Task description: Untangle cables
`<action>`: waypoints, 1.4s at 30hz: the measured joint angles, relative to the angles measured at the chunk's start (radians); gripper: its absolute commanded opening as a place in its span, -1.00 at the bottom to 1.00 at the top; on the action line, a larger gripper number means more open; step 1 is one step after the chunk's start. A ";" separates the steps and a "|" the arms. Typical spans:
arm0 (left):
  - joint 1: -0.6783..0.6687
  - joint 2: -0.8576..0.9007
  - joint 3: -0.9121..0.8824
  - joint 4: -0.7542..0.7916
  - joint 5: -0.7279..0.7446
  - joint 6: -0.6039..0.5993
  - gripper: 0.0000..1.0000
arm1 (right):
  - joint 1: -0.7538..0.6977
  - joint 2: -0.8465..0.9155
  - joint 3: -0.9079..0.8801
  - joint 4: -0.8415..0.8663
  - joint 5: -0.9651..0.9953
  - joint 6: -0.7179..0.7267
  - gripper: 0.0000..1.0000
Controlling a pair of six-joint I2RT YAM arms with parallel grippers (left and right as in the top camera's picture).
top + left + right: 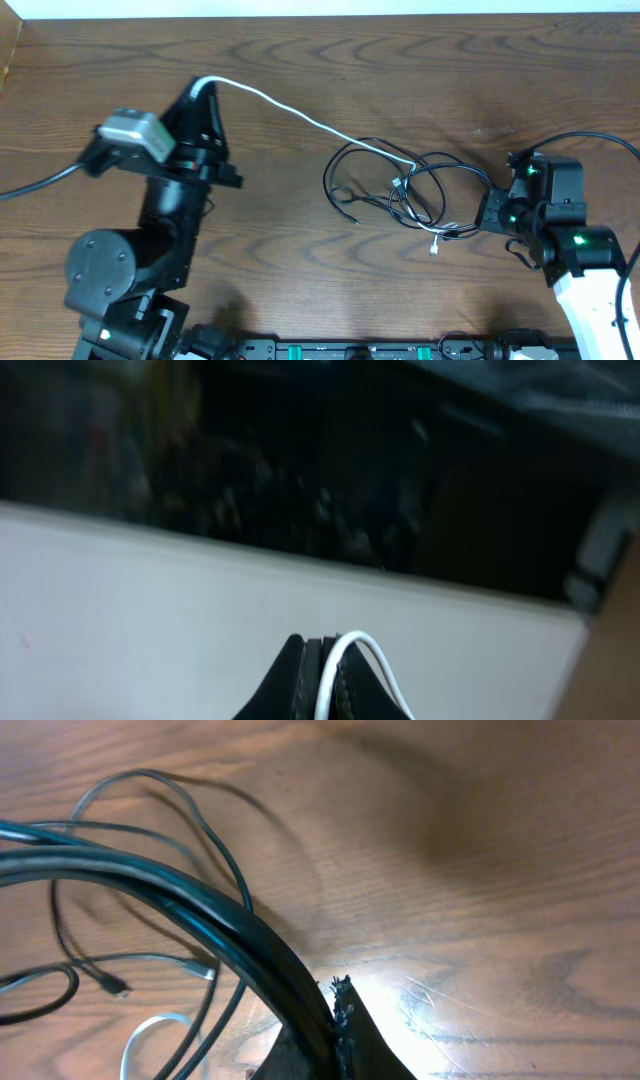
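Wooden table [300, 50], cables knotted right of centre.
We found the left gripper [203, 88] clamped on the white cable [300, 115], the right gripper [484, 221] clamped on the black cables [200, 905] beside the knot.

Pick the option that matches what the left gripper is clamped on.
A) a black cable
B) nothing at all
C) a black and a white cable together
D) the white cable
D: in the left wrist view the left gripper is shut, and only the white cable loops out from between its fingers.
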 measured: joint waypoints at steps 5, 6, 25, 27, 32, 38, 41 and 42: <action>0.103 0.000 0.003 0.070 0.001 0.000 -0.85 | 0.000 0.079 0.000 0.000 0.015 0.038 -0.98; 0.125 0.000 0.003 0.073 0.000 0.000 -0.85 | 0.000 0.098 0.000 0.000 0.016 0.047 -0.98; 0.268 0.040 0.027 -0.214 0.142 -0.124 -0.85 | -0.001 0.190 0.000 0.200 -0.415 -0.129 -0.98; 0.268 0.063 0.027 -0.246 0.199 -0.127 -0.85 | -0.001 0.190 0.000 0.209 -0.484 -0.168 -0.98; 0.268 0.136 0.027 -0.335 0.338 -0.127 -0.83 | -0.001 0.190 0.000 0.259 -0.716 -0.290 -0.98; 0.268 0.237 0.027 -0.408 0.459 -0.127 0.94 | -0.001 0.190 0.000 0.338 -0.885 -0.348 -0.98; 0.269 0.283 0.027 -0.453 0.532 -0.131 0.94 | -0.001 0.190 0.000 0.391 -0.916 -0.340 -0.98; 0.269 0.297 0.027 -0.472 0.550 -0.130 0.94 | -0.001 0.190 0.000 0.414 -0.921 -0.326 -0.98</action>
